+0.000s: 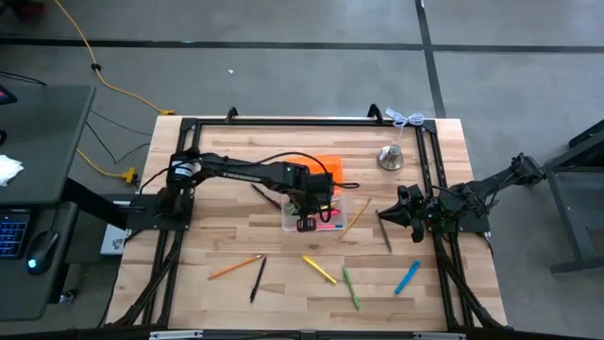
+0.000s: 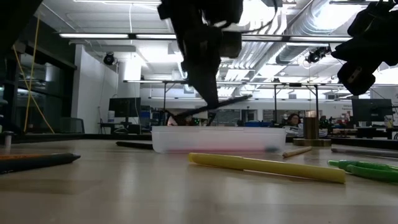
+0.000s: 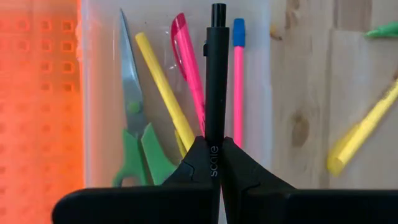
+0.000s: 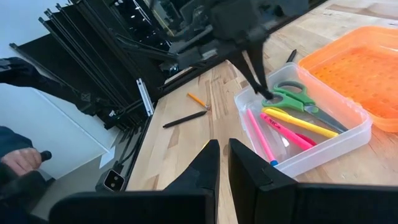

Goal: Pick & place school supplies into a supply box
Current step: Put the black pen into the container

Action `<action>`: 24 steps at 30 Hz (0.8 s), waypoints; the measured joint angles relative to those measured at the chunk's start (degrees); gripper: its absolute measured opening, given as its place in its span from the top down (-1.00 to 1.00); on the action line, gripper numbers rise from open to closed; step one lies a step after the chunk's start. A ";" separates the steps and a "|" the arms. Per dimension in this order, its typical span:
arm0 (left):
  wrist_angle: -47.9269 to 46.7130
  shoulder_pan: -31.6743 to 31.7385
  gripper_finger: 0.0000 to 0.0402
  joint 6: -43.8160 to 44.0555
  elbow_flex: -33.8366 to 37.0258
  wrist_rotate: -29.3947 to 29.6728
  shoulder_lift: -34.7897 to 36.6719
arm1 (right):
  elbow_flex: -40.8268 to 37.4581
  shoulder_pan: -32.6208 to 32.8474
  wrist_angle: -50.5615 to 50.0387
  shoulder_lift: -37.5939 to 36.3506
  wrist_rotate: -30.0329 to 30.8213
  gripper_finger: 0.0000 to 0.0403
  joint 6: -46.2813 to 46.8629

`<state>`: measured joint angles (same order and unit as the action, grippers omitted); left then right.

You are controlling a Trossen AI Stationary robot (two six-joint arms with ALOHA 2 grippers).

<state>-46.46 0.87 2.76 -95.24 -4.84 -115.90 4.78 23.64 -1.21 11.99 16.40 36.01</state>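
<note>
Left claw (image 3: 211,163) clenched on black pen (image 3: 214,74), poised directly above supply box (image 1: 351,215), pen's long axis parallel to box length; right claw (image 4: 224,163) nearly closed, empty, idle at worktop's right edge.

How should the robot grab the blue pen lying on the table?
Probably around the middle of the blue pen, coming straight down from above. It lies flat on the table, slanted, with bare wood on both long sides, so the fingers could close across its thin body. The right gripper is nearest.
</note>
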 joint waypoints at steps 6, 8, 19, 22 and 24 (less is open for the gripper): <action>1.66 1.57 0.83 -1.05 0.00 -2.43 -2.59 | 0.00 -0.01 -0.24 0.00 0.02 0.94 0.00; 1.81 1.79 0.83 -1.05 0.02 -2.65 -3.37 | 0.00 0.02 -0.26 0.00 0.15 0.94 0.00; 2.91 1.79 0.83 -1.12 0.02 -5.16 -5.96 | 0.00 -0.01 -0.73 0.00 4.14 0.94 -0.32; 3.46 1.79 0.83 -1.30 0.02 -5.15 -5.96 | 0.00 0.00 -0.72 0.00 4.42 0.94 -0.40; 3.42 1.79 0.83 -1.54 0.02 -5.14 -5.96 | 0.00 0.00 -0.72 0.00 4.46 0.94 -0.44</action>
<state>-43.05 2.66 1.23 -95.22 -9.98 -121.86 4.78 23.65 -1.93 11.99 20.86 35.57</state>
